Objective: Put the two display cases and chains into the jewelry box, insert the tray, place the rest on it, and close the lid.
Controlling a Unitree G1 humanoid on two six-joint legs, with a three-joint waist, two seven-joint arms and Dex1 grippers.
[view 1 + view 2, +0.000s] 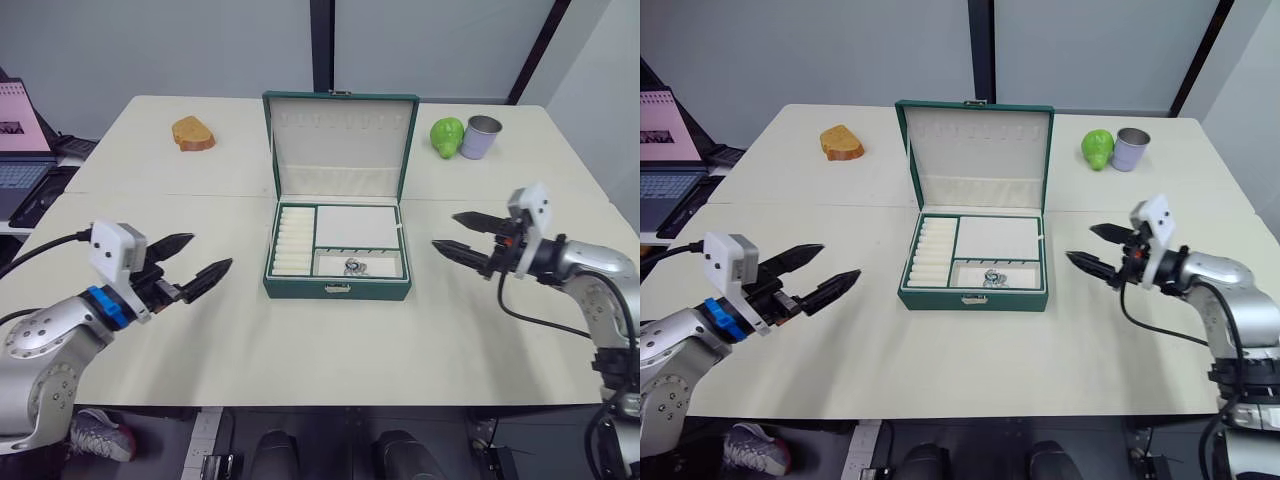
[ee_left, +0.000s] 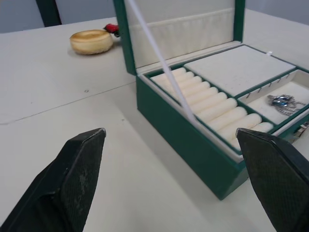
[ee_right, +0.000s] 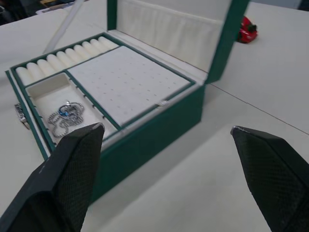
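Mid-table sits the jewelry box (image 1: pixel 337 255), lid (image 1: pixel 340 145) up, tray (image 1: pixel 338 241) seated, a silver chain (image 1: pixel 353 266) in its front section. Left gripper (image 1: pixel 197 262) and right gripper (image 1: pixel 462 234) flank it, both spread, empty; lid probably next.

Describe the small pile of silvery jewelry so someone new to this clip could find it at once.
Start at the open green jewelry box in the middle of the table. Its tray has a ribbed ring section, a flat square section, and a small front compartment. The silvery jewelry lies there, the tray's one shiny thing.
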